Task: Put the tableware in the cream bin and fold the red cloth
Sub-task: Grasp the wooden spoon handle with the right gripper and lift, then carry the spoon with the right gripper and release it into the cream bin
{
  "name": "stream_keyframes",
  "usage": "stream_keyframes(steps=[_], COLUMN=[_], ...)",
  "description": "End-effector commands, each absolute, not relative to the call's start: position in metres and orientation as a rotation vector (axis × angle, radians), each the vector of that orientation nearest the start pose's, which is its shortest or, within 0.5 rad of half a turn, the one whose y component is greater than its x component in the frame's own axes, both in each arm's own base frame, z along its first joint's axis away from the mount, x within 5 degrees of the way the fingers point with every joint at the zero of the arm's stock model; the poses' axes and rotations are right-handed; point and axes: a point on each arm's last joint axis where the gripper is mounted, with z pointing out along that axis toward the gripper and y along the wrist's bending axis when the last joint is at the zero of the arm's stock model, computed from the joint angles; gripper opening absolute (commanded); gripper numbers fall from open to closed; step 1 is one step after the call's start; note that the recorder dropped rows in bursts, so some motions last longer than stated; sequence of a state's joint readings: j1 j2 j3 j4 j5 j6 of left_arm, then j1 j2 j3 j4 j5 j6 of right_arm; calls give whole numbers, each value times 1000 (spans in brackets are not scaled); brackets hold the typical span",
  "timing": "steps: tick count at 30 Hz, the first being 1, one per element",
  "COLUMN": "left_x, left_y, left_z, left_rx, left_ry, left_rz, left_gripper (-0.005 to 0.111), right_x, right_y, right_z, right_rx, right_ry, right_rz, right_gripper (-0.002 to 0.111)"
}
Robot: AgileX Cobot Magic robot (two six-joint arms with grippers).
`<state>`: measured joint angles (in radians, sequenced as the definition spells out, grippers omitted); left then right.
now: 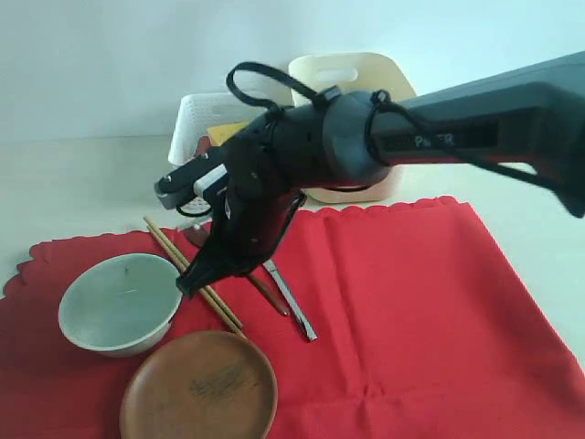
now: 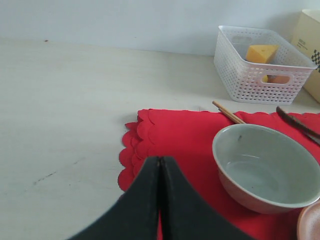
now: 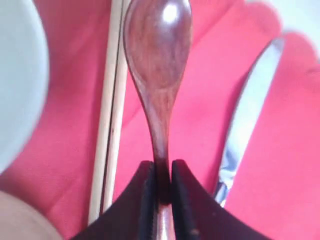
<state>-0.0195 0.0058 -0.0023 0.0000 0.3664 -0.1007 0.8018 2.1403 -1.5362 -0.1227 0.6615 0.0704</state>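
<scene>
My right gripper (image 3: 162,172) is shut on the handle of the dark wooden spoon (image 3: 157,45); whether the spoon is off the cloth I cannot tell. Beside it on the red cloth (image 1: 411,311) lie the chopsticks (image 3: 110,100) and the metal knife (image 3: 245,125). In the exterior view that gripper (image 1: 194,279) reaches across to the chopsticks (image 1: 219,306), by the pale green bowl (image 1: 119,302) and wooden plate (image 1: 196,389). The left gripper (image 2: 159,160) is shut and empty over the cloth's scalloped edge (image 2: 170,135), near the bowl (image 2: 267,170). The cream bin (image 1: 352,73) stands behind. No steel cup shows.
A white perforated basket (image 2: 250,75) holding a cheese wedge (image 2: 261,52) stands behind the cloth, next to the cream bin. The right arm's dark body (image 1: 439,128) spans the scene from the right. Bare pale table (image 2: 65,115) lies left of the cloth.
</scene>
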Motion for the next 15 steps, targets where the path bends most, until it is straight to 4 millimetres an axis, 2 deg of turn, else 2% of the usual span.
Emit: stream_keyframes(steps=[1, 9, 15], left_x=[53, 53, 53], left_y=[-1, -1, -1], left_z=[181, 181, 181], left_rx=[-77, -77, -77], left_ry=[1841, 1841, 1841], left_rz=[-82, -82, -82], left_gripper=[1, 1, 1], right_x=[314, 310, 322], right_y=[315, 300, 264], right_z=[195, 253, 295], right_rx=[-1074, -1048, -911], right_ry=[2423, 2274, 2228], right_rz=[145, 119, 110], right_gripper=[0, 0, 0])
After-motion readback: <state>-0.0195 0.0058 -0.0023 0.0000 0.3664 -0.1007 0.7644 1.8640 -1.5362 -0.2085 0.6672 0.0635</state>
